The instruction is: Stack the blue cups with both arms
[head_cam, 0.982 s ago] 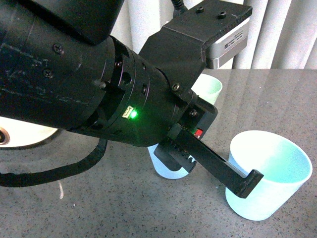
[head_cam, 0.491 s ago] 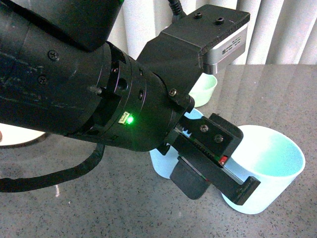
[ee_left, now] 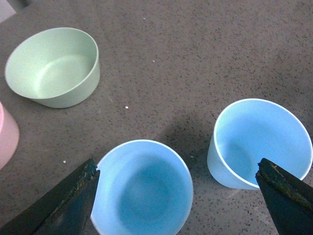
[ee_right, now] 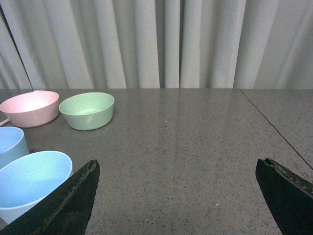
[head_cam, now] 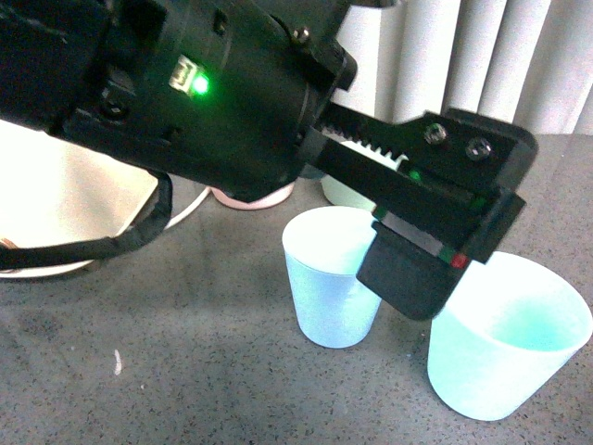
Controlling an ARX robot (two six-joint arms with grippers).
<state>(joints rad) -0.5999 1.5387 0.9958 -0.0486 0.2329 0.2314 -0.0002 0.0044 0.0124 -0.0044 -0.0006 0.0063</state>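
Two blue cups stand upright and apart on the grey table, one nearer the middle [head_cam: 326,289] and one further right [head_cam: 505,345]. My left arm [head_cam: 185,93] fills the front view's upper left. My left gripper [ee_left: 177,169] hangs open above both cups. One finger [ee_left: 73,200] is by the rim of one cup [ee_left: 144,191], the other finger [ee_left: 286,196] by the rim of the second cup [ee_left: 261,142]; it holds nothing. My right gripper [ee_right: 177,169] is open over bare table, with the two cups [ee_right: 29,181] [ee_right: 10,144] off to one side.
A green bowl [ee_left: 54,66] and a pink bowl [ee_right: 29,107] sit behind the cups, near a white curtain [ee_right: 166,44]. A white rounded object [head_cam: 56,213] and a black cable [head_cam: 120,246] lie at the left. A seam [ee_right: 274,127] crosses the table.
My left arm has lifted and swung, so its gripper now sits higher over the two cups. The cups have stayed in place.
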